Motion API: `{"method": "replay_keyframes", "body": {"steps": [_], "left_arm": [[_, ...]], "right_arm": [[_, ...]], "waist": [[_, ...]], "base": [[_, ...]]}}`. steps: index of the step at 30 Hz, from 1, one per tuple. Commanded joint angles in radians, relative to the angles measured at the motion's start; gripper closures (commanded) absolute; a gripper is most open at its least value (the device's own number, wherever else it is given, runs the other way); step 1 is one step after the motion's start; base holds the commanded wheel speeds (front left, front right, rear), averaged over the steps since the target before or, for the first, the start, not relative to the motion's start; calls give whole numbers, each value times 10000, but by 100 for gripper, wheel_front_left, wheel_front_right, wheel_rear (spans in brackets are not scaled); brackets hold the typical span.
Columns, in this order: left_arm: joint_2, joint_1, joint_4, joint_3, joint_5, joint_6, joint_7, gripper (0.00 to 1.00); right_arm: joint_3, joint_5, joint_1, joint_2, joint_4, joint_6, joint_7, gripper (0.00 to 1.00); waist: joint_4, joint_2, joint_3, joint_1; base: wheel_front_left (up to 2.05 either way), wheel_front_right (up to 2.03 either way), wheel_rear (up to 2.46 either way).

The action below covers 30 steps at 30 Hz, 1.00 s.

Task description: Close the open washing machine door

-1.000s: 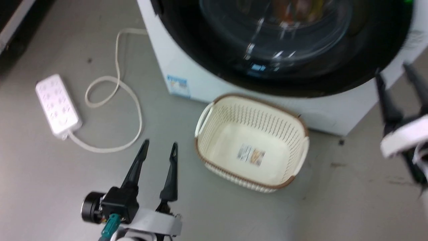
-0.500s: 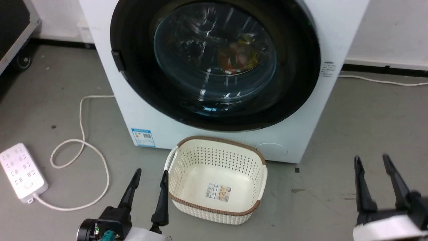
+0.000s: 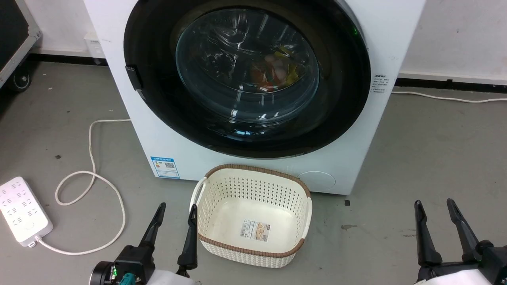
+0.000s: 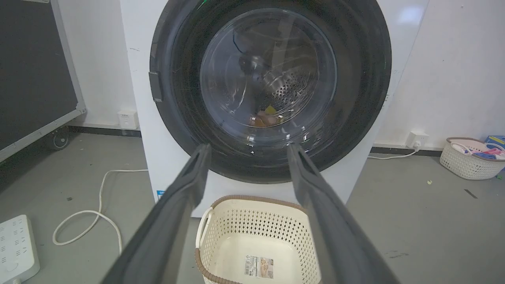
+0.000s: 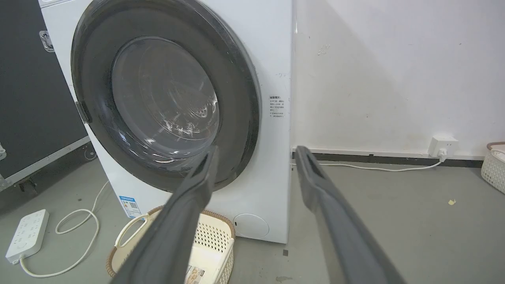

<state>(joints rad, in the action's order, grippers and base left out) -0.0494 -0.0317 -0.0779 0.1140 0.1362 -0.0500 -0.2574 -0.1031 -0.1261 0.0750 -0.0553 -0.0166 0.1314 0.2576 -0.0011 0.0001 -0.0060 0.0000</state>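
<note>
The white washing machine (image 3: 119,91) stands on the floor with its blue sticker (image 3: 164,167) low at the left. The round black washing machine door (image 3: 245,67) lies flat against the machine's front, and coloured laundry shows through its glass. Both wrist views show the door (image 4: 268,75) (image 5: 165,102) flush with the front, latch side to the left. My left gripper (image 3: 177,208) is open well above the floor beside the basket, well short of the door. My right gripper (image 3: 434,204) is open at the lower right, also clear of the machine. Each holds nothing (image 4: 248,146) (image 5: 257,150).
A cream perforated basket (image 3: 206,237) sits on the floor right before the machine. A white power strip (image 3: 21,211) with a looped cable (image 3: 91,178) lies at the left. A black wheeled case (image 3: 14,35) stands far left. A wall socket (image 5: 442,145) and another basket (image 4: 469,159) are to the right.
The head view has pulled back and up, so most of the door now shows. The right gripper, close by the door's lower right rim a second ago, now sits away from it.
</note>
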Motion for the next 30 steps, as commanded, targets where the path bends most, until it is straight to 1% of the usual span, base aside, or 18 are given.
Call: {"method": "replay_keyframes", "body": {"steps": [1,2,3,30], "left_arm": [[-9,-85,-24,-35,49,59,-43,0],[-9,-82,-26,-33,80,62,-43,0],[0,0,1,-7,44,5,3,100],[0,58,143,-205,-194,102,489,100]], "right_arm": [[23,-57,162,49,-7,-7,41,0],[29,-62,171,49,1,-7,41,0],[21,-6,20,0,2,0,-3,100],[203,221,-130,8,30,-1,-472,100]], "waist": [[54,-1,8,0],[90,-1,13,0],[80,-1,10,0],[74,-1,20,0]], "base": [[0,0,0],[0,0,0],[0,0,0],[0,0,0]]}}
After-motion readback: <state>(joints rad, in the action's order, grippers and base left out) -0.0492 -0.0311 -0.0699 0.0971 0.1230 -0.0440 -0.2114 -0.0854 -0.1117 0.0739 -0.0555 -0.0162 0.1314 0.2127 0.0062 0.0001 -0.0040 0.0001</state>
